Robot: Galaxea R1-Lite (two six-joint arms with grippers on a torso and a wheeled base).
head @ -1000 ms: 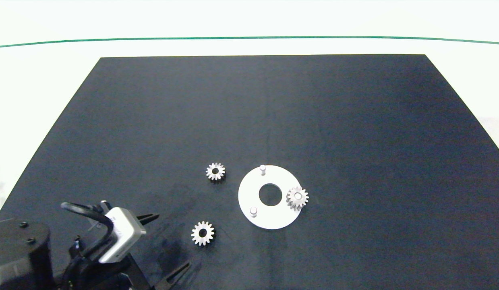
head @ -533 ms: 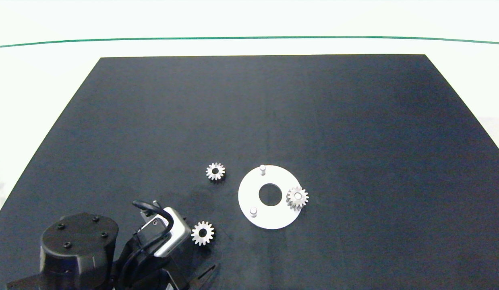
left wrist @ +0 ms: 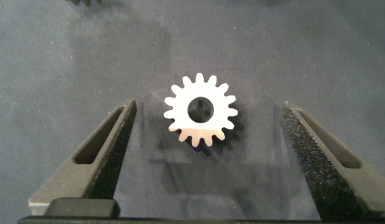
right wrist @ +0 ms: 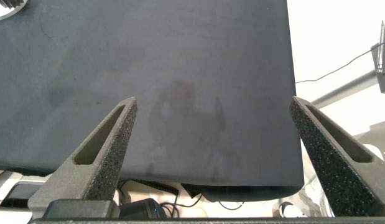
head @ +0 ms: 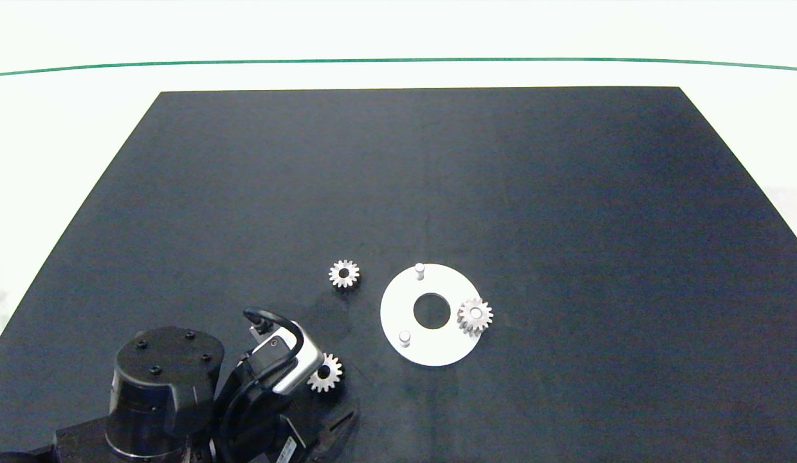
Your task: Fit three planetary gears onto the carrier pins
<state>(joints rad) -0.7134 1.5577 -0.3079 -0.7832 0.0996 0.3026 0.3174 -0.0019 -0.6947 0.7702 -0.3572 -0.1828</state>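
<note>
The left gripper [left wrist: 204,162] has swung in from the desk's seven-o'clock corner over the last second and now hangs above the nearest loose planetary gear [left wrist: 201,117], its fingers [left wrist: 99,158] spread wide with the gear lying flat between them and touching neither. That puts it in line for a pickup; the likely next step is to come down and close on the teeth.

In the head view this gear [head: 327,374] sits at about seven o'clock from the white carrier disc [head: 437,350], half hidden under the wrist camera. The disc's near pin [head: 404,336] is bare and is the closest seat for it. At three o'clock on the disc one gear [head: 475,315] already sits on its pin. The far pin [head: 419,269], at twelve o'clock, is also bare. The third gear [head: 344,274] lies loose on the dark mat [head: 565,193] at ten o'clock from the disc, apart from it.

Nothing lies between the gripper and the pins. The right gripper [right wrist: 211,162] waits open over the mat's edge, out of the head view.
</note>
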